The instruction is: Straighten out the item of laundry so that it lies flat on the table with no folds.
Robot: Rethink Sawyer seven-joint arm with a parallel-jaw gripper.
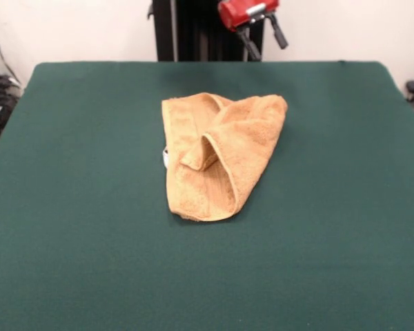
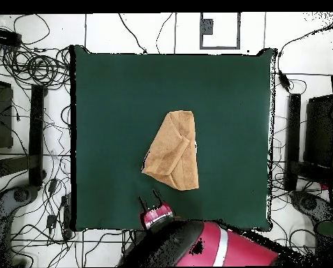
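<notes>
The golden-tan towel (image 1: 221, 155) lies crumpled near the middle of the dark green table (image 1: 69, 207). It is folded over itself in several layers, with a raised fold at its centre. A small white tag (image 1: 165, 157) shows at its left edge. In the overhead view the towel (image 2: 174, 150) is a roughly triangular heap on the table (image 2: 106, 91). My gripper (image 1: 270, 52) hangs above the table's far edge, open and empty, clear of the towel. In the overhead view the gripper (image 2: 148, 195) is just beyond the towel's lower corner, not touching it.
The black pedestal (image 1: 193, 31) stands behind the table's far edge. Cables (image 2: 36, 70) and dark equipment (image 2: 315, 132) lie on the floor around both sides of the table. The red arm (image 2: 218, 248) is at the table's near edge in the overhead view.
</notes>
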